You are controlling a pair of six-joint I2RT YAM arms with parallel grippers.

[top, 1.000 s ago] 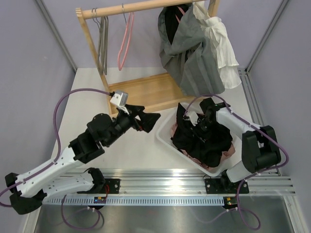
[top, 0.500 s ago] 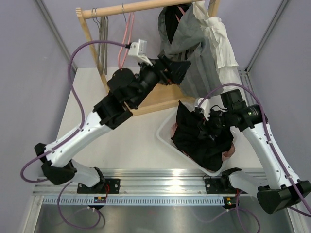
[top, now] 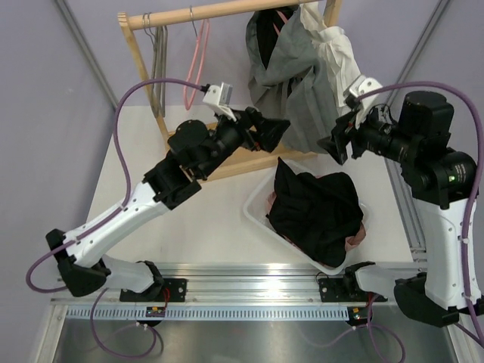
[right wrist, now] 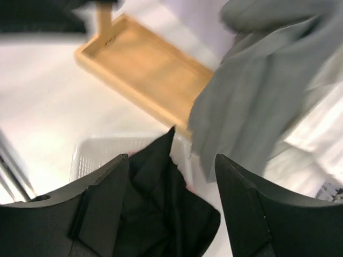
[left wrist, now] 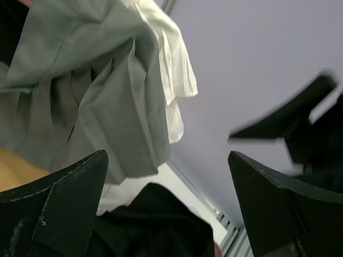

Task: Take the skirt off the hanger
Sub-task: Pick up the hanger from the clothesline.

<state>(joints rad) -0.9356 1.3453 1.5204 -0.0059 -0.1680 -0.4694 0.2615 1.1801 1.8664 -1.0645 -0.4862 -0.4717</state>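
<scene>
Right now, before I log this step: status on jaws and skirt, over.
Both jaws open, empty. Grey skirt hanging on the rail, left jaws close. White garment pressed against it.

I see tight quarters round the grey skirt: left gripper and right gripper flank it closely. Free gap along the rail between pink hanger and skirt. Below, wooden rack base and basket of black clothes block descent. White garment crowds the right.
</scene>
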